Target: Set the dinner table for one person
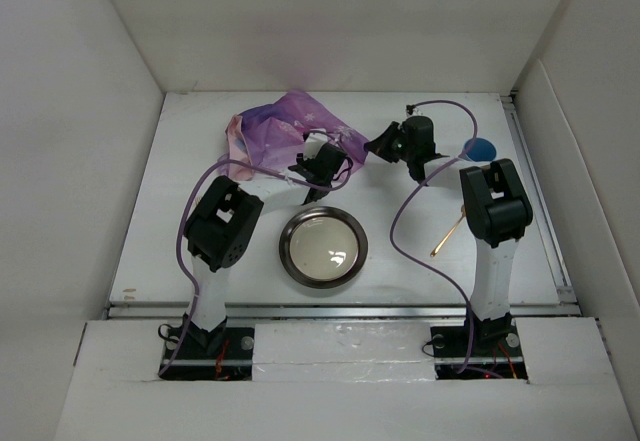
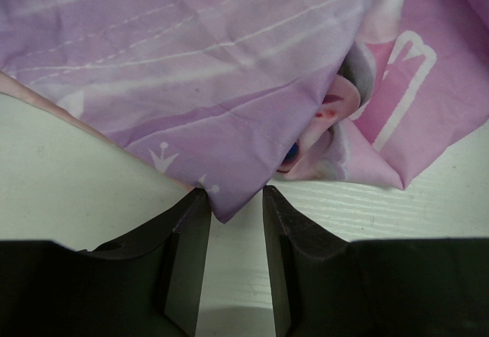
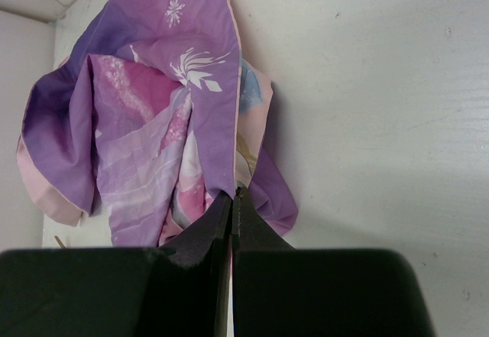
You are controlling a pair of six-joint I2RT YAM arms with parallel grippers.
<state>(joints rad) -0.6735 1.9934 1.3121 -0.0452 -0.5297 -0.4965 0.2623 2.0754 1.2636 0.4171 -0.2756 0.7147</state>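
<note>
The purple cloth mat (image 1: 285,126) lies crumpled at the back middle of the white dinner table (image 1: 190,261). My right gripper (image 1: 383,142) is at the mat's right edge; in the right wrist view it (image 3: 233,193) is shut on a fold of the mat (image 3: 145,123). My left gripper (image 1: 322,163) is at the mat's near edge; in the left wrist view it (image 2: 235,196) is open, with a corner of the mat (image 2: 229,108) lying between its fingertips (image 2: 197,207). A round metal plate (image 1: 322,246) sits in the middle of the table, near both arms.
A gold utensil (image 1: 447,233) lies on the table by the right arm. A blue round object (image 1: 481,148) sits at the back right, partly behind the right arm. White walls enclose the table at the back and sides. Purple cables loop over both arms.
</note>
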